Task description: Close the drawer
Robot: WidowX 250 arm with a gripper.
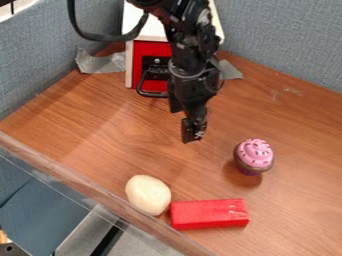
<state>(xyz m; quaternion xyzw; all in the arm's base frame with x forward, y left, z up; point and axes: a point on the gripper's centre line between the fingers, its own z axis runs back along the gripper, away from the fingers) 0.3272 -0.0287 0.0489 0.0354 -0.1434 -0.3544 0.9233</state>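
The cabinet (157, 32) stands on the table (120, 132), at the far side, near the corner between the left partition (37, 55) and the back partition (284, 40). The drawer (151, 50) is in this cabinet, and its handle (152, 94) is at the front. One piece of tape (103, 63) lies to the left of the cabinet, another piece (231, 70) to the right. The cupcake (255, 153) is on the right part of the table, well before the cabinet. Nearer to the camera is the block (210, 214), and the potato (147, 194) lies just beside it, on the left, close to the table's edge strip (67, 175).
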